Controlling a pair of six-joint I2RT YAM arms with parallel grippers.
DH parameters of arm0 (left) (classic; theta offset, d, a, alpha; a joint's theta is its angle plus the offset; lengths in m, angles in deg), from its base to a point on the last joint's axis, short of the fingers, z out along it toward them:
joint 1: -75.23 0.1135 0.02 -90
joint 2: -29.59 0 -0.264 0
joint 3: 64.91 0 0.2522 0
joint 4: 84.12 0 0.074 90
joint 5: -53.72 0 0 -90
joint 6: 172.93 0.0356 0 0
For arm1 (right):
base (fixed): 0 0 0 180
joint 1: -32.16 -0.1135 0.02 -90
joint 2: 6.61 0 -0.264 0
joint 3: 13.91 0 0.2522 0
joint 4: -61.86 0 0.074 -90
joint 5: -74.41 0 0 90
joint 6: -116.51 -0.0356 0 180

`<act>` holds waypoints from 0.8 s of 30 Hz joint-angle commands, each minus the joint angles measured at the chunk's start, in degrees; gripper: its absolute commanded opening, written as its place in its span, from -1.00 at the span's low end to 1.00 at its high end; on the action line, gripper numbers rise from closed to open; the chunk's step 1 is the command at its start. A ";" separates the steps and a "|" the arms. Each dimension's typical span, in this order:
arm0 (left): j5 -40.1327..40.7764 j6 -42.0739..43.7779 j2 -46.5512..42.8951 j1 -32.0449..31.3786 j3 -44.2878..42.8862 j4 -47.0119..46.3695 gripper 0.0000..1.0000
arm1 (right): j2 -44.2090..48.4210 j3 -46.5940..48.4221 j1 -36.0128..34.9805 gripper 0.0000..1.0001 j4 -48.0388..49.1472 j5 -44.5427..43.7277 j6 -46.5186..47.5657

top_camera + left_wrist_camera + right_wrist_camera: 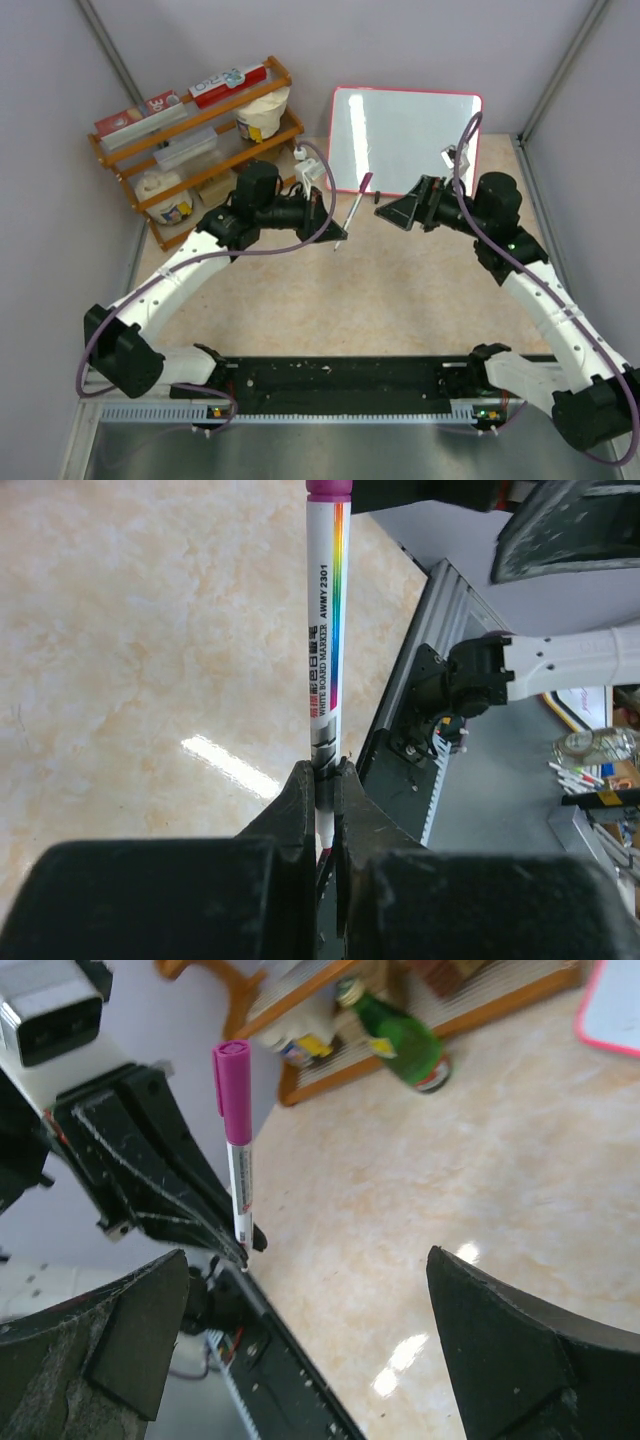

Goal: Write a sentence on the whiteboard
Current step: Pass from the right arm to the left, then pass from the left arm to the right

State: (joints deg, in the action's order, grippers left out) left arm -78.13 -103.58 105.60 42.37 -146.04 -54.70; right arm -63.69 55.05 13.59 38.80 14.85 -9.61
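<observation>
- Whiteboard stands at the far side, right of centre, long axis left-right
- Left gripper clenched on marker tail; magenta cap points far-right toward board
- Right gripper released, just right of cap

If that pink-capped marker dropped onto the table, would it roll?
Probably: the marker is a smooth round tube, though its cap clip might stop it. It seems stiff and light, held straight by one end in the left gripper.
</observation>
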 commanded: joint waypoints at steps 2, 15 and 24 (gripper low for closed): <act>-9.21 9.03 -3.06 0.08 -5.04 8.76 -1.00 | -1.80 0.18 0.20 0.98 12.86 20.00 -3.68; -16.86 10.45 -2.53 0.08 -7.86 12.20 -1.00 | -5.23 2.28 -8.58 0.56 14.32 24.15 -1.41; -18.53 11.77 -2.44 0.08 -7.77 13.43 -1.00 | -7.17 2.46 -9.29 0.11 15.10 23.62 -2.46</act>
State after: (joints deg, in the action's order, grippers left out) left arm -94.26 -93.30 103.59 42.52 -151.75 -41.57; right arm -70.03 54.40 4.89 52.74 38.08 -13.11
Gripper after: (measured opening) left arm 0.038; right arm 0.587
